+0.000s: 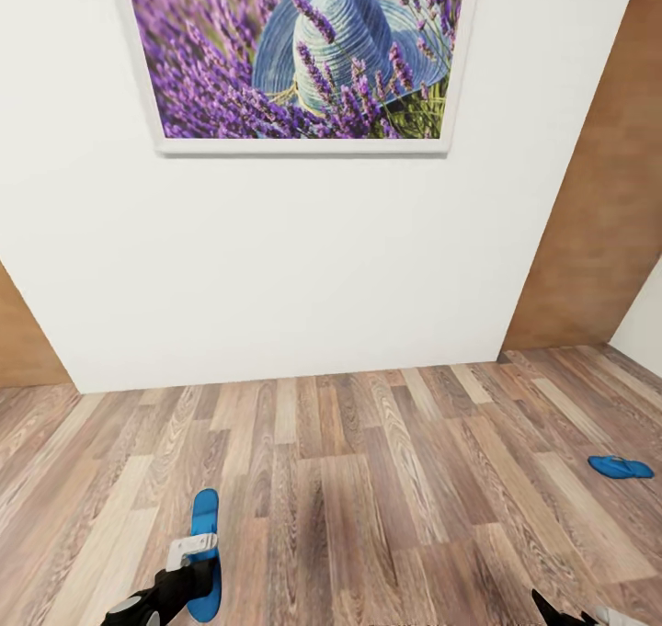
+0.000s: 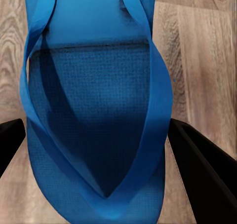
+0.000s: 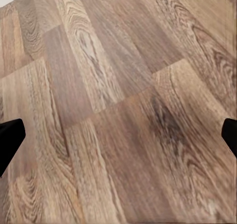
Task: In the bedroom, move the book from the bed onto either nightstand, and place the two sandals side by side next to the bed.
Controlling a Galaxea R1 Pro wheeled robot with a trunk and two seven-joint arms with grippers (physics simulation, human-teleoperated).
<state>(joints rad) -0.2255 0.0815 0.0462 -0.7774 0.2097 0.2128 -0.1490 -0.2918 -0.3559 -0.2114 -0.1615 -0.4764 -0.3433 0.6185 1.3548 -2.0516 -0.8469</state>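
Blue sandal (image 2: 94, 110) is seen right under the left pincer (image 1: 188, 566), held up above the wood floor (image 1: 368, 479), gripped between its jaws. Far off to the right, the other sandal (image 1: 621, 466) is left lying alone. The right pincer (image 3: 118, 135) is held wide with nothing in it, so most of the job looks still to be done.

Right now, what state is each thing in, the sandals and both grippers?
Near sandal: held off the floor, strap up, between the left gripper's fingers.
Far sandal: flat on the floor, alone, well apart from the near one.
Left gripper: closed on the near sandal, a finger on each side of it.
Right gripper: open, holding nothing, over bare floor.
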